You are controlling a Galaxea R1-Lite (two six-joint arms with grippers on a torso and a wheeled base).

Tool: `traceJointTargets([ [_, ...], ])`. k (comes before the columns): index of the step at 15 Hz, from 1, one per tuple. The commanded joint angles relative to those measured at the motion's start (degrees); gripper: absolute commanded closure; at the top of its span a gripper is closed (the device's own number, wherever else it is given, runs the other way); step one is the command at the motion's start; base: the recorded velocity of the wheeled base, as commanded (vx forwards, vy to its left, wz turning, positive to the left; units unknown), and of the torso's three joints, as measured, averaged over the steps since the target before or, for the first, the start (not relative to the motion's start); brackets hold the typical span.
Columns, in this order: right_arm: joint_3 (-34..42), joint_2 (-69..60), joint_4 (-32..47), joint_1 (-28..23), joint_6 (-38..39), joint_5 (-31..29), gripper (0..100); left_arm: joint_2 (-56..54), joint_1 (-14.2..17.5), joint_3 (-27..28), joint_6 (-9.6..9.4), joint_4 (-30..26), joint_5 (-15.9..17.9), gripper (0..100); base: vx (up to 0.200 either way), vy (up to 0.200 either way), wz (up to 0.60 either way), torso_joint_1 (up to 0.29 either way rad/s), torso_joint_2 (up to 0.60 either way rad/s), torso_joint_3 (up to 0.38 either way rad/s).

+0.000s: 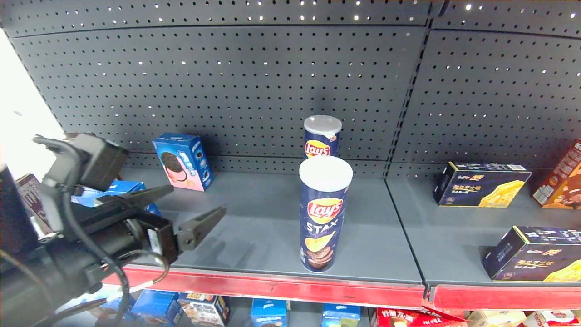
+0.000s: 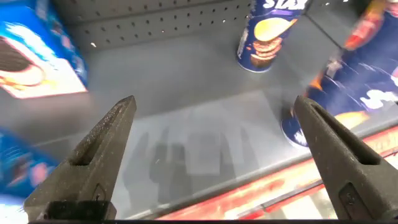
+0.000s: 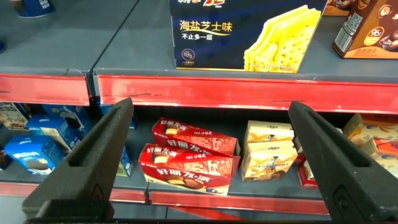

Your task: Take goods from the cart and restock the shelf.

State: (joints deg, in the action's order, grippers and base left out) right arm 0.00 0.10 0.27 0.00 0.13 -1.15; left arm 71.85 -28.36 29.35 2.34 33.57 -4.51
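Note:
Two tall dark-blue chip cans with white lids stand on the grey shelf (image 1: 254, 227), one (image 1: 324, 213) near the front edge and one (image 1: 321, 136) behind it at the pegboard. My left gripper (image 1: 196, 200) hovers open and empty over the shelf's front left, apart from the cans. In the left wrist view the left gripper (image 2: 214, 106) has its fingers spread wide above bare shelf, with a can (image 2: 267, 34) beyond it. My right gripper (image 3: 210, 107) is open and empty in front of the red shelf edge (image 3: 249, 87), below a dark cracker box (image 3: 249, 31).
A blue cookie box (image 1: 184, 161) stands at the back left, another blue box (image 1: 120, 188) lies behind my left arm. Dark cracker boxes (image 1: 481, 184) (image 1: 535, 254) and a brown box (image 1: 563, 177) fill the right bay. The lower shelf holds red boxes (image 3: 189, 162), yellow boxes (image 3: 270, 155) and blue boxes (image 3: 37, 149).

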Motion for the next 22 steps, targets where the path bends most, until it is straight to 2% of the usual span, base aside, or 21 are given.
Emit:
traceJointTargets([
  [1, 0.0, 0.08, 0.0, 0.0, 0.04, 0.0, 0, -16.3, 7.61, -6.68, -3.83, -4.04, 3.98, 0, 0.0, 0.0, 0.0, 0.0, 0.0, 0.0],
  [2, 0.0, 0.08, 0.0, 0.0, 0.04, 0.0, 0, -21.31, 10.6, -8.52, -4.19, -6.68, 5.92, 0, 0.0, 0.0, 0.0, 0.0, 0.0, 0.0],
  [7, 0.0, 0.08, 0.0, 0.0, 0.04, 0.0, 0, -43.99, 19.04, -20.74, -4.36, -12.39, 6.27, 0, 0.0, 0.0, 0.0, 0.0, 0.0, 0.0],
  [8, 0.0, 0.08, 0.0, 0.0, -0.05, 0.0, 0, -49.79, 19.74, -23.11, -4.8, -13.8, 5.57, 0, 0.0, 0.0, 0.0, 0.0, 0.0, 0.0],
  [9, 0.0, 0.08, 0.0, 0.0, -0.05, 0.0, 0, -55.06, 20.01, -25.58, -6.3, -15.64, 3.72, 0, 0.0, 0.0, 0.0, 0.0, 0.0, 0.0],
  [10, 0.0, 0.08, 0.0, 0.0, -0.05, 0.0, 0, -57.61, 20.45, -26.02, -7.26, -16.61, 3.63, 0, 0.0, 0.0, 0.0, 0.0, 0.0, 0.0],
  [11, 0.0, 0.08, 0.0, 0.0, 0.04, 0.0, 0, -58.76, 20.62, -26.37, -7.35, -17.05, 3.98, 0, 0.0, 0.0, 0.0, 0.0, 0.0, 0.0],
  [13, 0.0, 0.08, 0.0, 0.0, 0.04, 0.0, 0, -59.9, 21.59, -27.51, -6.82, -17.05, 4.07, 0, 0.0, 0.0, 0.0, 0.0, 0.0, 0.0],
  [15, 0.0, 0.08, 0.0, 0.0, -0.05, 0.0, 0, -64.29, 23.87, -29.35, -4.01, -17.66, 3.46, 0, 0.0, 0.0, 0.0, 0.0, 0.0, 0.0],
  [17, 0.0, 0.08, 0.0, 0.0, 0.04, 0.0, 0, -67.9, 25.89, -29.35, -1.81, -21.62, 3.19, 0, 0.0, 0.0, 0.0, 0.0, 0.0, 0.0],
  [19, 0.0, 0.08, 0.0, 0.0, 0.04, 0.0, 0, -68.34, 26.33, -29.35, -1.55, -25.4, 1.87, 0, 0.0, 0.0, 0.0, 0.0, 0.0, 0.0],
  [20, 0.0, 0.08, 0.0, 0.0, 0.04, 0.0, 0, -68.34, 26.33, -29.35, -1.55, -25.4, 1.87, 0, 0.0, 0.0, 0.0, 0.0, 0.0, 0.0],
  [21, 0.0, 0.08, 0.0, 0.0, 0.04, 0.0, 0, -71.85, 28.44, -29.35, -0.76, -30.15, 2.4, 0, 0.0, 0.0, 0.0, 0.0, 0.0, 0.0],
  [22, 0.0, -0.01, 0.0, 0.0, 0.04, 0.0, 0, -71.76, 28.36, -29.35, 0.03, -29.79, 2.49, 0, 0.0, 0.0, 0.0, 0.0, 0.0, 0.0],
])
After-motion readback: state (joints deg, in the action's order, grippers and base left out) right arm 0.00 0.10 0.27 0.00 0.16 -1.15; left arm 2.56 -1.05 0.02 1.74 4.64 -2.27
